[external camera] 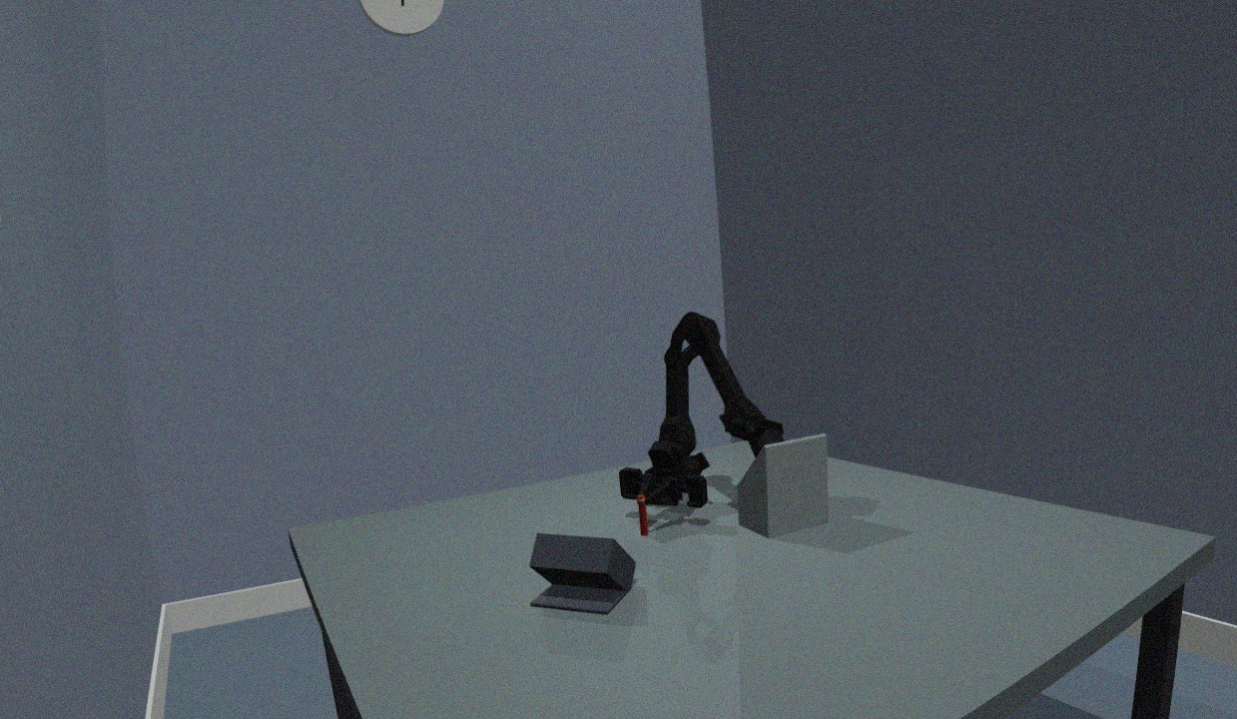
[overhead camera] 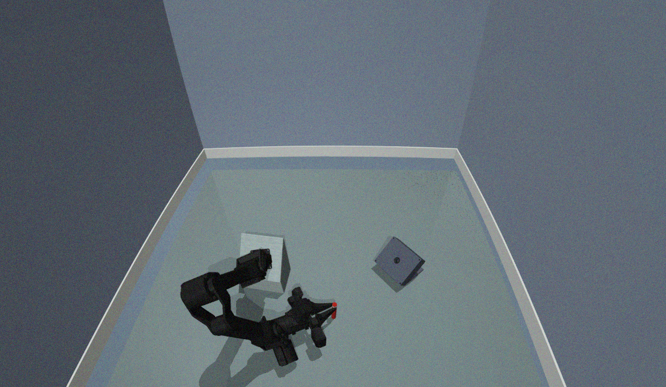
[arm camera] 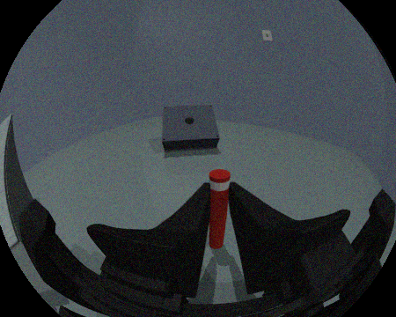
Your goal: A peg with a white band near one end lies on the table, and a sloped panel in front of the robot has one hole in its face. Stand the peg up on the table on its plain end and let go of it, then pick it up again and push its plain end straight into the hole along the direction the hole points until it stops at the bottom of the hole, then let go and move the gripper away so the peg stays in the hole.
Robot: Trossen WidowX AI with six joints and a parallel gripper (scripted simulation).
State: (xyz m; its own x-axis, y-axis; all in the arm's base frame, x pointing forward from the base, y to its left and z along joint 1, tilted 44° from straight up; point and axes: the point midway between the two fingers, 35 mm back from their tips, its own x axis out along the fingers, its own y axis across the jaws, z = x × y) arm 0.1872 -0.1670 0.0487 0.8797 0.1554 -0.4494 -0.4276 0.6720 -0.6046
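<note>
Red plastic-looking peg [overhead camera: 333, 315] [external camera: 643, 515] [arm camera: 218, 211], nearly upright with a slight lean in the exterior view, is what catches my eye from across the room. Its plain end points down at the table [overhead camera: 354, 216] [external camera: 873, 607] [arm camera: 119, 167], though I can't tell whether it touches. Up top, the wrist view shows a white band [arm camera: 219, 186] just under the red end.

The black gripper [overhead camera: 335, 307] [external camera: 643, 497] [arm camera: 219, 188] is closed down to a narrow gap, one fingertip on either side of the peg near that band, and it has hold of it. From the exterior side, the black arm [overhead camera: 238, 327] [external camera: 677, 393] rises at the far part of the table, bends over at its elbow and drops toward the peg.

Nearer and to the left of the peg sits the dark grey sloped panel [overhead camera: 387, 255] [external camera: 573, 554] [arm camera: 176, 132], well apart from it. Seen from above, its face has a round hole [overhead camera: 396, 260] [arm camera: 189, 121] around the middle, with the peg outside it. Over to the right of the peg in the exterior view stands a pale, wedge-sided block [overhead camera: 277, 250] [external camera: 797, 487] [arm camera: 0, 145], hiding the arm's lower end. High on the far wall, a round white thing [external camera: 401, 17] is cut off by the upper edge of the exterior view.
</note>
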